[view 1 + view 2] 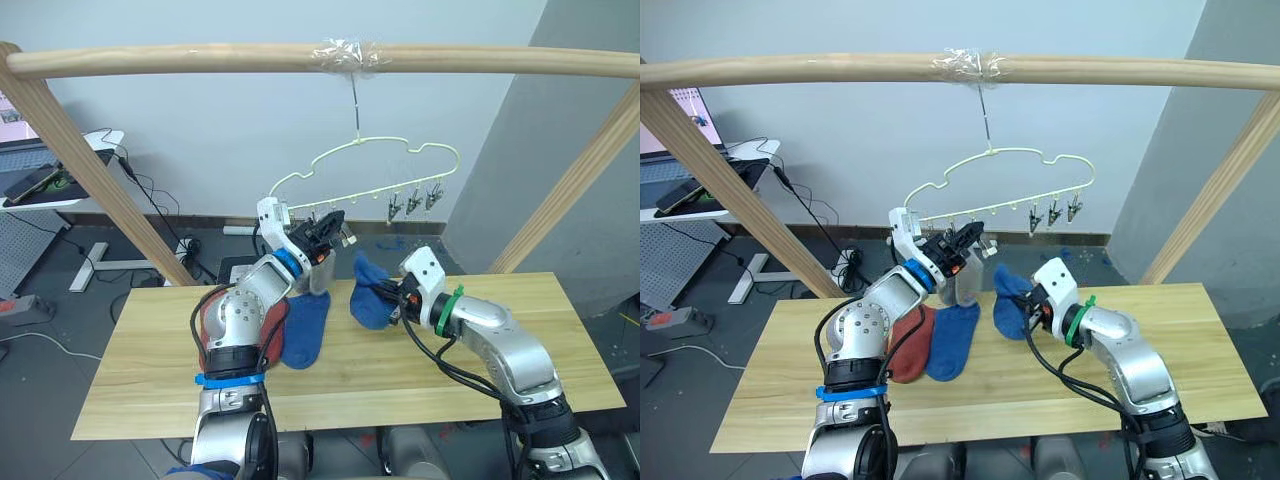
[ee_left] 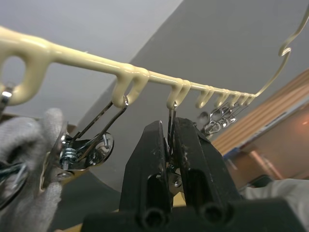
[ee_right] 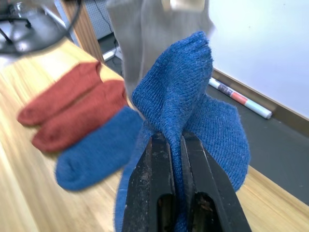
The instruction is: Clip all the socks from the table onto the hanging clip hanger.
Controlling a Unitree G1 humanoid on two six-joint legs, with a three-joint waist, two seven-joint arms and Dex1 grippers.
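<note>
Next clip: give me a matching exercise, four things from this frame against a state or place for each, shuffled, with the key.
Things
1. left claw
2. right claw
3. rust-red socks
4. grey sock

States
A. lying flat on the table
B. hanging from the clip hanger
C. shut on a blue sock
D. shut on a metal clip

Pairs: 1-D, 2-C, 3-A, 4-B
</note>
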